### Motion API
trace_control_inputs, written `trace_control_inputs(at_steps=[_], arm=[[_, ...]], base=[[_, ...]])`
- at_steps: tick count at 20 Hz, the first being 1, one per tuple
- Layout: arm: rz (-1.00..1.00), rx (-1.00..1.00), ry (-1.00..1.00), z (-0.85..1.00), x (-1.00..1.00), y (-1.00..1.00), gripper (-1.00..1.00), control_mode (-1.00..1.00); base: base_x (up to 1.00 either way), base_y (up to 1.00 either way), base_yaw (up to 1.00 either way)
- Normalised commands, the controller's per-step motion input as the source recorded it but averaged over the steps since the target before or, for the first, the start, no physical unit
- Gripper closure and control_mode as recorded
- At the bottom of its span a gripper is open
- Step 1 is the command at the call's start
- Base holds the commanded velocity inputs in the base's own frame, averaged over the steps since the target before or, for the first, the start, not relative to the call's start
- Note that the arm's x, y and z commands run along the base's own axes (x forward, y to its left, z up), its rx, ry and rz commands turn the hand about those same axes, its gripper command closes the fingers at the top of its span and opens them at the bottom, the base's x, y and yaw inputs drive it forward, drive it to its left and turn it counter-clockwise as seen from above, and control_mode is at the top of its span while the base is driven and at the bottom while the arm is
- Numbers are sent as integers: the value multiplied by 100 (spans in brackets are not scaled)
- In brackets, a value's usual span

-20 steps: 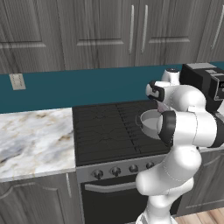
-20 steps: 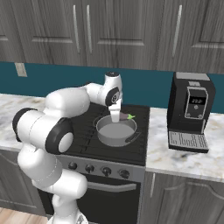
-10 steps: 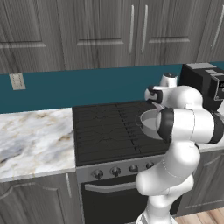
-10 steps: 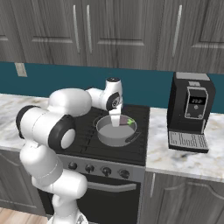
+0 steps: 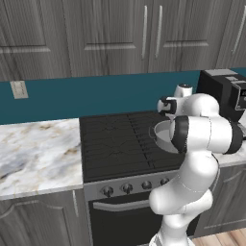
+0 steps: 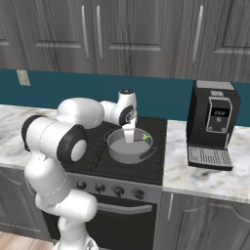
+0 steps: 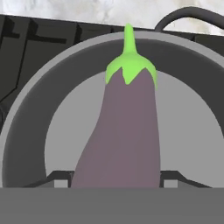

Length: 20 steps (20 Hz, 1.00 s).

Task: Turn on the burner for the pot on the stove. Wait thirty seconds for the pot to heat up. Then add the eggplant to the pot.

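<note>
Grey-cabinet kitchen, black stove [image 6: 141, 168] mid-frame: I have the gripper [image 6: 129, 140] pinching the eggplant [image 7: 122, 131] over the pot [image 6: 128, 146] at centre frame; risk, as I judge it, is a tilted release letting it tip onto the rim.

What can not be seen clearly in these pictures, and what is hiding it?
- Eggplant, hand view: lower end hidden behind the gripper's grey body, so the fingertips' contact is unclear.
- Pot, left base view: mostly behind the arm.
- Gripper, right base view: too small to judge the jaws.
- Stove knobs: which one is turned, too small.
</note>
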Motion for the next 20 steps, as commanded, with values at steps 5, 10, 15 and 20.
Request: trace_control_inputs(at_steps=[5, 10, 15, 20], arm=[[0, 0, 0, -8, 22, 0, 100, -100], [0, 0, 0, -7, 17, 0, 100, -100], [0, 0, 0, -14, 3, 0, -100, -100], [0, 0, 0, 0, 0, 0, -100, -100]], base=[[0, 0, 0], [0, 0, 0], [0, 0, 0], [0, 0, 0]])
